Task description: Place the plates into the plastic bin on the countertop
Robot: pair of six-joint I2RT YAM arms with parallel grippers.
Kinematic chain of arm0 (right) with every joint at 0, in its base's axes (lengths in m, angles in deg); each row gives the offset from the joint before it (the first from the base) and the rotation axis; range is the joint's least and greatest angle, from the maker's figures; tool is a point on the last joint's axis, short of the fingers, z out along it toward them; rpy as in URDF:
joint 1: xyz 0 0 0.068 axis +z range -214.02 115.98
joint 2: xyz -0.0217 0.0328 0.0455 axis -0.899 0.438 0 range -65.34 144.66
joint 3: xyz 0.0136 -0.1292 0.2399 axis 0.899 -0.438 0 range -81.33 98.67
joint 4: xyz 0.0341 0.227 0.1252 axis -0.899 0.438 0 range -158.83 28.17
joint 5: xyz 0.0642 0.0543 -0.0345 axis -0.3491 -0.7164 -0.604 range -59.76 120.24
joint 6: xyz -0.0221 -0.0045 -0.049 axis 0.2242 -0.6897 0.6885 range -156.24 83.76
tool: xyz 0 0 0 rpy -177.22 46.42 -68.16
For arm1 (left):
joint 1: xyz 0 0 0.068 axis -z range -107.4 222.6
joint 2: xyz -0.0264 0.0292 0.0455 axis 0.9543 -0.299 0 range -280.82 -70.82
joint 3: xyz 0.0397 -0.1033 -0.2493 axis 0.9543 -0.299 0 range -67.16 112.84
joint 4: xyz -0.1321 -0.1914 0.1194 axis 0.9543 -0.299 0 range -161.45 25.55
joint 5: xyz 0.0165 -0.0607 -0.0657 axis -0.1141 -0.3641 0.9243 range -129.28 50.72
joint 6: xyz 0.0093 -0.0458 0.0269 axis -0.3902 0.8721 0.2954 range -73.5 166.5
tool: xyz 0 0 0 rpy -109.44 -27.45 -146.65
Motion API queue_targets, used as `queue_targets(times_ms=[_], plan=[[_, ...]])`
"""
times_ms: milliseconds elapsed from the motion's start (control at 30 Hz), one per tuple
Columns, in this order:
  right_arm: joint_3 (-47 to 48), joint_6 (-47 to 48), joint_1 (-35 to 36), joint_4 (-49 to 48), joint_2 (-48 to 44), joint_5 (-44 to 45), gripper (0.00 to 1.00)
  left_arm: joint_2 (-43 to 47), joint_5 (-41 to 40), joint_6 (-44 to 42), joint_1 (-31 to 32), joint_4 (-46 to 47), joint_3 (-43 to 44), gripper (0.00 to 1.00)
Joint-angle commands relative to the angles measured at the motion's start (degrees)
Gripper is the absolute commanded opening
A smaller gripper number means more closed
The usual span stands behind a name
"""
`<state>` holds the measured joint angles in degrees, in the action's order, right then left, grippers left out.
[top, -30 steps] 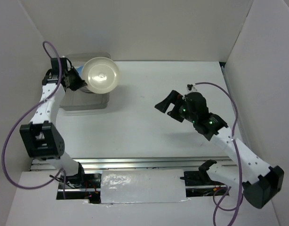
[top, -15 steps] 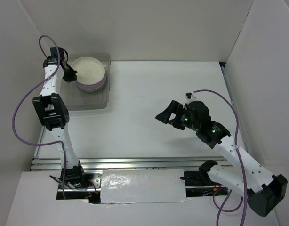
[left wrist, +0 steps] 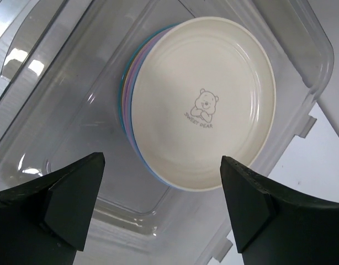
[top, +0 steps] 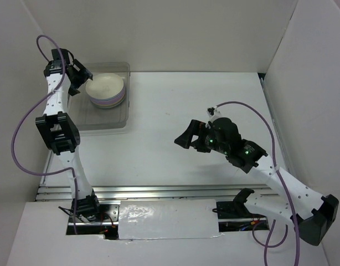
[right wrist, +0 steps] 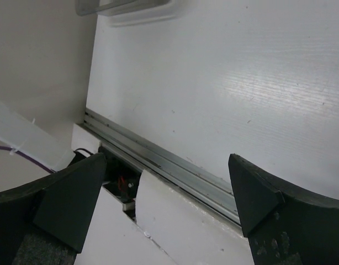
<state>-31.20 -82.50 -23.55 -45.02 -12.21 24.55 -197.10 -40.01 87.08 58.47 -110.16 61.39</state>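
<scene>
Just let go of cream plate [left wrist: 205, 102]: tilted in L gripper [left wrist: 161, 163] 1 s ago, now lying flat atop stack [left wrist: 127, 105] inside plastic bin [top: 103, 124], far-left corner of bench [top: 175, 100]. L gripper spread wide, nothing pinched, hovering over plate. R gripper [top: 189, 136] also spread, empty, mid-air over bench's right half, drifted slightly left. No plate seen outside bin, so prob. last one in; task approx. done, pending L arm pull-back.
</scene>
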Motion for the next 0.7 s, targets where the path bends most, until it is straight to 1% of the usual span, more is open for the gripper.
queue_targets(times_ms=[0,33,67,100,133,167,200,233,267,300,367,400,433,467,500,567,600,667], plan=[[5.41,2.57,1.80,3.33,0.05,5.50,1.00,10.49,1.09,-2.33,1.03,-0.77,-0.93,0.99],[6.55,2.93,3.72,7.70,-0.38,9.35,1.00,13.14,1.08,-3.13,1.21,-1.30,-3.89,0.99],[9.26,3.10,4.70,10.44,-0.65,17.30,1.00,15.60,1.00,-4.01,1.73,-1.39,-6.45,0.99],[12.16,3.37,6.45,14.99,-1.78,21.12,1.00,21.37,1.60,-5.93,1.91,-1.31,-12.39,0.99],[13.58,3.63,7.16,16.95,-2.32,24.64,1.00,24.38,2.39,-6.99,2.00,-1.48,-15.32,0.99],[15.51,4.07,7.60,19.49,-2.76,30.07,1.00,30.94,2.66,-9.79,2.52,-1.83,-18.74,0.99],[17.44,4.07,7.96,21.78,-3.28,32.04,1.00,34.40,1.97,-11.21,3.49,-1.66,-22.26,0.99],[21.11,4.68,8.74,25.46,-4.25,35.37,1.00,38.09,1.09,-12.18,5.24,-1.31,-29.86,0.99],[23.15,5.73,9.01,27.23,-4.43,36.71,1.00,41.52,1.08,-14.54,5.78,-0.70,-33.68,0.99],[27.00,6.44,9.28,30.47,-5.21,38.02,1.00,48.51,-0.92,-15.00,6.04,-0.52,-40.50,0.99],[30.63,8.10,9.63,33.21,-6.01,41.09,1.00,55.23,-0.94,-16.83,6.83,-0.17,-46.08,0.99],[33.69,8.99,9.72,35.40,-6.88,41.72,1.00,61.27,-1.55,-17.46,7.10,-0.34,-50.37,0.99],[35.20,9.52,9.72,36.38,-7.15,42.51,1.00,64.29,-2.25,-17.90,7.10,-0.95,-52.07,0.99],[36.26,10.57,9.72,37.35,-7.77,43.82,1.00,69.71,-2.69,-18.60,7.10,-1.65,-53.57,0.99],[37.92,11.01,9.72,39.19,-8.82,44.36,1.00,71.94,-2.61,-18.95,7.10,-2.62,-56.54,0.99],[38.64,11.80,9.54,40.60,-10.31,45.42,1.00,78.16,-2.52,-18.52,7.01,-3.85,-58.84,0.99],[38.64,12.07,9.54,41.65,-11.97,46.03,1.00,79.59,-1.48,-18.60,7.10,-3.94,-60.86,0.99],[38.29,12.07,9.37,42.54,-13.74,45.77,1.00,83.45,1.51,-18.26,7.10,-5.96,-61.31,0.99]])
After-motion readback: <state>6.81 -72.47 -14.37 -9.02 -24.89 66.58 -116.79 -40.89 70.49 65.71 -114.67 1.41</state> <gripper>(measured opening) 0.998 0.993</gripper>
